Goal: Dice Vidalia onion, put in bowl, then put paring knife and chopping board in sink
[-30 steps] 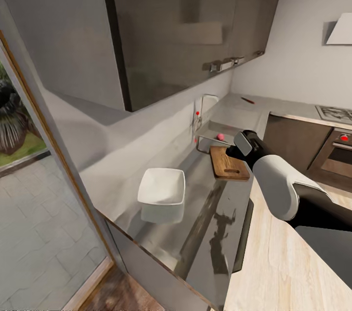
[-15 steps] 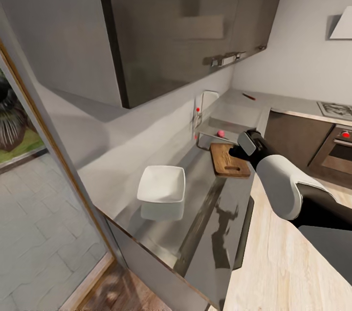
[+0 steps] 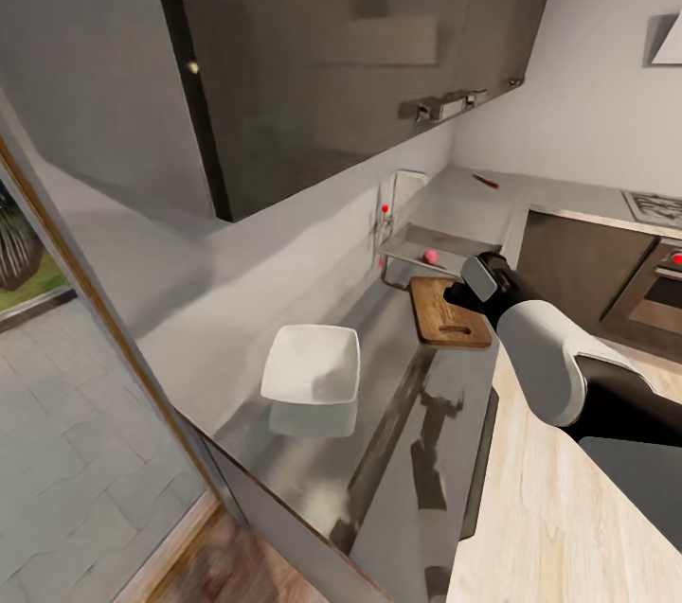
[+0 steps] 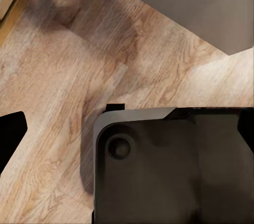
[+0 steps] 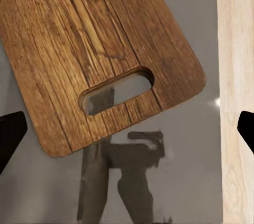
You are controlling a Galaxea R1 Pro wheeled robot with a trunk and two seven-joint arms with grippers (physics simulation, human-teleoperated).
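The dark brown chopping board (image 3: 450, 311) lies on the grey countertop (image 3: 398, 414) just before the sink (image 3: 445, 239). A small pinkish-red onion (image 3: 432, 256) sits in the sink, beneath the chrome tap (image 3: 403, 179). The white square bowl (image 3: 313, 364) stands nearer along the worktop. The paring knife (image 3: 486, 181) lies on the far stretch of counter beyond the sink. My right gripper (image 3: 457, 293) hovers over the board's slotted end (image 5: 106, 49), open and holding nothing. My left gripper (image 4: 127, 129) points down at the wooden floor, open and holding nothing.
Dark wall cabinets (image 3: 360, 44) hang over the counter. A hob (image 3: 654, 203) and an oven (image 3: 658, 286) stand at the right. Light wooden floor (image 3: 540, 508) runs beside the counter. A glass door (image 3: 57, 376) is at the left. My dark base (image 4: 174, 166) lies below the left wrist.
The whole head view has shifted a little as the camera moved. The right arm keeps its place over the board's end.
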